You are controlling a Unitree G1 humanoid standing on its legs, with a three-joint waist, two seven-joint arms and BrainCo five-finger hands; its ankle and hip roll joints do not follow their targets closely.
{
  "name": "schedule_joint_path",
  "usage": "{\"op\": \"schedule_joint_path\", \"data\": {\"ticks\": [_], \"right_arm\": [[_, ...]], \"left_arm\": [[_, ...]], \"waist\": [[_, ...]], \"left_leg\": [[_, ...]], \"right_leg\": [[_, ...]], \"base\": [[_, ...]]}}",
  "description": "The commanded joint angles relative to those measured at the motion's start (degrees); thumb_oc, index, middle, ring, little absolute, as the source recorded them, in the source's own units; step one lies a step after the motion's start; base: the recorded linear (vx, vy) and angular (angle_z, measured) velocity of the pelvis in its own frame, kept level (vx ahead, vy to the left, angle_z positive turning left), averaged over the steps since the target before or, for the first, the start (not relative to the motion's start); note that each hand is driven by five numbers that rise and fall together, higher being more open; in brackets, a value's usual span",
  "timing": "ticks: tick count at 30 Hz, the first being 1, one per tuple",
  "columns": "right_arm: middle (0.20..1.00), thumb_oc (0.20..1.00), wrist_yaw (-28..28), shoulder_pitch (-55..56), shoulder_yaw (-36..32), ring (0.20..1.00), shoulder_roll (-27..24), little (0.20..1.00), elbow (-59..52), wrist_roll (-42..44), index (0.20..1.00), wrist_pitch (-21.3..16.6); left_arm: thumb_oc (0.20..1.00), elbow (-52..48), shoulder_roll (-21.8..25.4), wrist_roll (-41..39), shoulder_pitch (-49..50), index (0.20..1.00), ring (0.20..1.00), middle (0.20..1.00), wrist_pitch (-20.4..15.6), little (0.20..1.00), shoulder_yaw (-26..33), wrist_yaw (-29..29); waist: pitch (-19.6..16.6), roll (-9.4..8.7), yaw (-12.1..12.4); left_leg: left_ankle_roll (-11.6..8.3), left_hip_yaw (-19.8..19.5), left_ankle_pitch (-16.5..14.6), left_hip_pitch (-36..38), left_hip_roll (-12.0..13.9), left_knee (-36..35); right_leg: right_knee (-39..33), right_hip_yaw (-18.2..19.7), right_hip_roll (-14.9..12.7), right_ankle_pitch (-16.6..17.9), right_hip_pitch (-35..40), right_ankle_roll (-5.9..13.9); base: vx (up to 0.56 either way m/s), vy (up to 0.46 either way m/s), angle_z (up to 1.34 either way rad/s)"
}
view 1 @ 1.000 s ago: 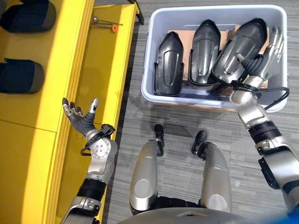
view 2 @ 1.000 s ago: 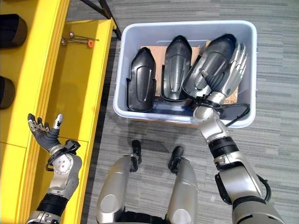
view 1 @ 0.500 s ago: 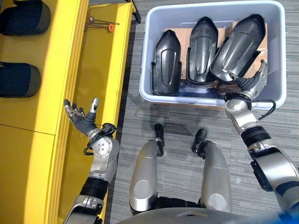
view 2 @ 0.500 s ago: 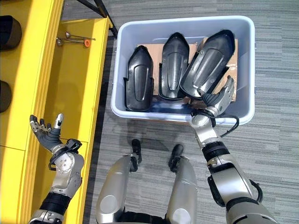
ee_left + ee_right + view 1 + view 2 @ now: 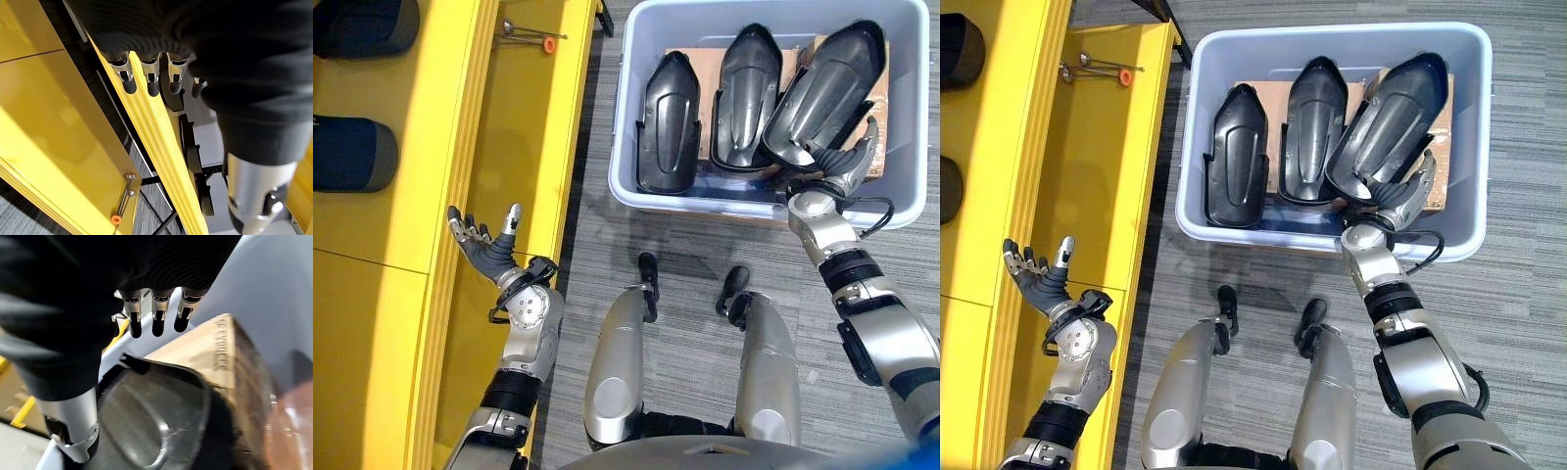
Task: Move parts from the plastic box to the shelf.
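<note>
Right hand: the right hand (image 5: 842, 162) sits inside the plastic box (image 5: 636, 191), at the near wall, beside the lower end of the rightmost part (image 5: 825, 93). Its fingers look loosely curved up along that shell; in the right wrist view the fingers (image 5: 153, 318) stand straight and apart from the thumb, with the shell's hollow end between them. I judge it not yet clamped.
Left hand: the left hand (image 5: 484, 245) hovers palm up, fingers spread, holding nothing, well away from the box, over the yellow shelf (image 5: 431, 147).
Parts in the box: three black shells stand side by side: the leftmost part (image 5: 668, 122), the middle part (image 5: 744, 83), and the rightmost one tilted and leaning over the middle one, all on a cardboard sheet (image 5: 1273, 117).
On the shelf: two dark parts (image 5: 352, 157) already lie at its far side from the box; a small orange-tipped tool (image 5: 530, 39) lies on the lower tier.
Risk: a one-ended hold could let the long shell swing or slip out on lifting; its tilt against the middle part may drag that one along.
Hard to make out: whether the fingertips touch the shell; the thumb shows over its lower end.
</note>
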Motion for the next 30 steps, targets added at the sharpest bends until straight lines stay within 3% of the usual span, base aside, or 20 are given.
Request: {"op": "schedule_joint_path", "data": {"ticks": [1,12,18,26,28,30], "right_arm": [[1.0,1.0,-0.6,-3.3,-1.8,1.0,-2.3,1.0,0.7,2.6,1.0,-3.3],[1.0,1.0,0.4,-6.4,-3.7,1.0,-4.4,1.0,6.1,8.9,1.0,-4.4],[1.0,1.0,3.3,-8.6,-0.7,1.0,-5.7,1.0,6.4,3.0,1.0,0.1],[1.0,1.0,4.7,-9.9,0.1,1.0,-7.1,1.0,10.3,11.3,1.0,2.2],[1.0,1.0,6.2,-10.9,-0.2,1.0,-7.4,1.0,12.9,14.3,1.0,4.3],[1.0,1.0,6.8,-11.2,0.2,1.0,-7.9,1.0,14.0,10.9,1.0,5.9]], "left_arm": [[1.0,-6.1,2.2,1.9,1.9,1.0,1.0,1.0,-2.2,1.0,-0.1,0.6],[1.0,-5.6,2.3,0.2,2.1,1.0,1.0,1.0,-2.5,1.0,-0.5,-2.1],[1.0,-6.6,2.4,-0.9,2.7,1.0,1.0,1.0,-1.7,1.0,-1.3,-4.6],[1.0,-6.8,3.0,-2.5,3.8,1.0,1.0,1.0,-1.9,1.0,-1.8,-6.8],[1.0,-6.7,3.3,-3.0,3.7,1.0,1.0,1.0,-2.1,1.0,-1.8,-7.4],[1.0,-6.7,3.4,-3.1,3.7,1.0,1.0,1.0,-2.2,1.0,-1.8,-7.6]], "waist": [[-1.8,1.53,0.5],[-1.8,2.19,1.3],[-1.8,2.52,1.7],[-1.8,2.64,2.4],[-1.8,2.7,2.7],[-1.8,2.78,2.9]], "left_leg": [[-1.22,-5.0,2.0,-1.2,-1.0,-2.4],[-1.1,-5.3,1.3,-3.5,-1.1,-0.8],[-0.94,-5.2,1.3,-4.6,-1.1,-0.3],[-0.93,-5.5,1.0,-5.9,-1.0,0.5],[-0.94,-5.6,0.8,-6.4,-0.9,0.9],[-0.91,-5.7,0.8,-6.8,-0.9,1.1]], "right_leg": [[2.6,1.5,-2.8,1.0,1.2,4.46],[4.7,1.6,-3.6,0.3,-0.7,4.24],[5.3,1.6,-3.8,0.3,-1.9,4.05],[5.8,1.3,-4.1,0.2,-2.8,3.96],[6.0,1.2,-4.2,0.2,-3.1,3.95],[6.2,1.1,-4.2,0.2,-3.4,3.96]], "base": [[0.0,0.0,0.0],[0.0,0.001,0.01],[0.0,0.0,0.0],[0.0,-0.001,0.02],[0.0,0.0,0.0],[0.0,-0.001,0.02]]}}
